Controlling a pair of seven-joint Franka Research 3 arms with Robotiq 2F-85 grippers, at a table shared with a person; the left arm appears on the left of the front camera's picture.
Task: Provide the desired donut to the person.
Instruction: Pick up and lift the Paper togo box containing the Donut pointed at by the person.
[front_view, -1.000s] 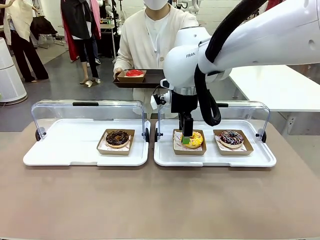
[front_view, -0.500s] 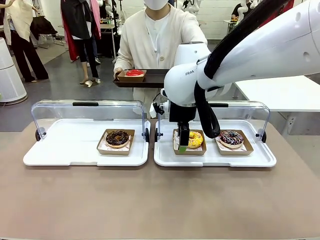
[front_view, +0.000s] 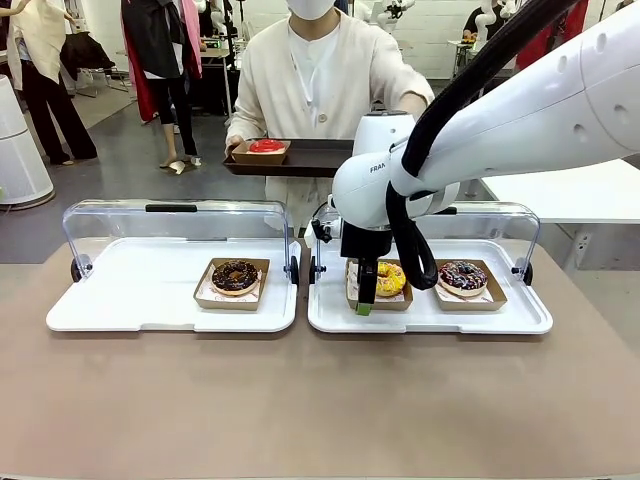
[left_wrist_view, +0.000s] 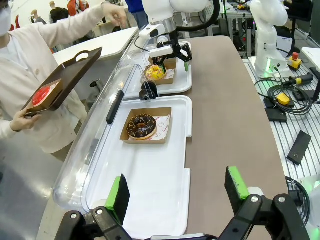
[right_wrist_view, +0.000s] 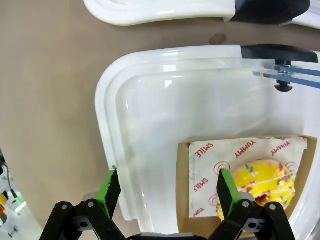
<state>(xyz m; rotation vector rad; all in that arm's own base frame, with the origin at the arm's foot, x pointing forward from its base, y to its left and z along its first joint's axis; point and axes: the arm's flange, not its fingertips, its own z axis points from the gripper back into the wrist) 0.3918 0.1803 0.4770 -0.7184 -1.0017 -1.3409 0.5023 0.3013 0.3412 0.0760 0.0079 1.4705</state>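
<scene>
The person in a cream cardigan stands at the far side, holding a dark tray that carries a red donut in a box. A yellow sprinkled donut sits in a cardboard box on the right white tray. My right gripper hangs open at that box's near left edge, low over the tray. In the right wrist view the right gripper straddles the box edge, with the yellow donut beside one finger. My left gripper is open and holds nothing, beyond the left tray's left end.
A chocolate donut lies boxed on the left white tray. A dark sprinkled donut sits right of the yellow one. Both trays have clear lids raised at the back. Bare brown table lies in front.
My right gripper has sunk lower and come slightly toward the near left edge of the yellow donut's box. The person's arm has shifted a little while holding the tray.
</scene>
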